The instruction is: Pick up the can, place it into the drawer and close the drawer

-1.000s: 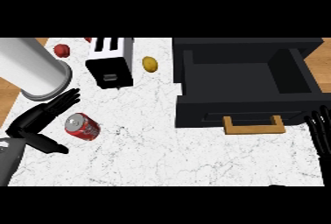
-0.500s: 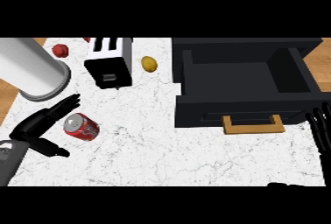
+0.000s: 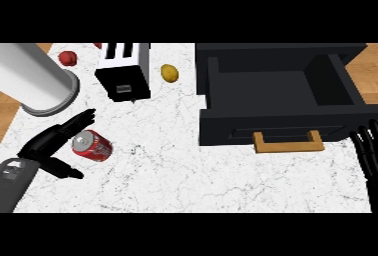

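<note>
A red can (image 3: 93, 146) stands upright on the white marble counter, left of centre. My left hand (image 3: 48, 143) is open right beside it on its left, fingers stretched past the can's far side and thumb below it, apart from the can or barely touching. The black drawer (image 3: 280, 125) stands pulled open at the right, empty inside, with a tan handle (image 3: 288, 141) on its front. My right hand (image 3: 365, 150) rests open at the right edge, fingers up, just right of the drawer's front corner.
A tall white cylinder (image 3: 33, 80) stands at the back left. A black and white toaster (image 3: 124, 72) sits behind the can. A yellow fruit (image 3: 170, 73) lies between toaster and drawer. A small red object (image 3: 68, 57) is at the far back.
My left hand has crept right and forward, closing in on the can's left side. The can, drawer and right hand have stayed put.
</note>
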Robot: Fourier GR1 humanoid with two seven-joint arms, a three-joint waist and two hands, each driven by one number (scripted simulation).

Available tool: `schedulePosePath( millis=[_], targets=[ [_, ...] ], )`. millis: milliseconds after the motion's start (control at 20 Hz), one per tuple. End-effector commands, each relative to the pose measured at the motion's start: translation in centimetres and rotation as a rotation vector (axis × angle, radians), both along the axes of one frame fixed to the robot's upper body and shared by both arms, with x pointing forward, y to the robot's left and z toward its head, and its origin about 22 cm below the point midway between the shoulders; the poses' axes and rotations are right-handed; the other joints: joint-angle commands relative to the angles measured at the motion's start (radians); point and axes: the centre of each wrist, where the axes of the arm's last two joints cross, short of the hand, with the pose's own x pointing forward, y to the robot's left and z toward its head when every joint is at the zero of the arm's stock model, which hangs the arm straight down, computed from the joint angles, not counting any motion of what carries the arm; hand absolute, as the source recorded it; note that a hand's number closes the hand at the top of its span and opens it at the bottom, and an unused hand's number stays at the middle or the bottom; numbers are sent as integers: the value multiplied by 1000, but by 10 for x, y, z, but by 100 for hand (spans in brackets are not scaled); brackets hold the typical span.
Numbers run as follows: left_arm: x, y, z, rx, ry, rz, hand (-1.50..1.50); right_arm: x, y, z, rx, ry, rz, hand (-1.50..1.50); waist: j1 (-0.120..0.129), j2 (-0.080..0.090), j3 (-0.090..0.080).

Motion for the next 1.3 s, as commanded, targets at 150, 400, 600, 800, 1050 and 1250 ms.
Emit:
schedulePosePath(
  millis=[150, 400, 600, 800, 1050, 1250],
  targets=[
    [-4, -6, -15, -143, -4, -98, -150, 0, -1, 9, -6, -1, 4, -150, -3, 2, -1],
    [7, -12, -9, -157, 3, -124, -150, -3, 4, -1, 3, 20, 11, -150, 1, 0, 0],
    [5, -42, -29, -177, 29, -137, -150, 6, -1, 5, 5, 2, -9, -150, 10, -2, 1],
    [7, -44, -29, -169, 23, -143, -150, -15, -1, -12, 16, 4, 0, -150, 5, -4, 2],
    [14, -51, -26, -183, 9, -177, -150, -1, -6, 14, 1, 7, 2, -150, 11, -3, 1],
    [17, -77, -34, -219, 20, -195, -150, -3, -6, 8, 23, 6, -23, -150, 12, -4, 2]
  ],
)
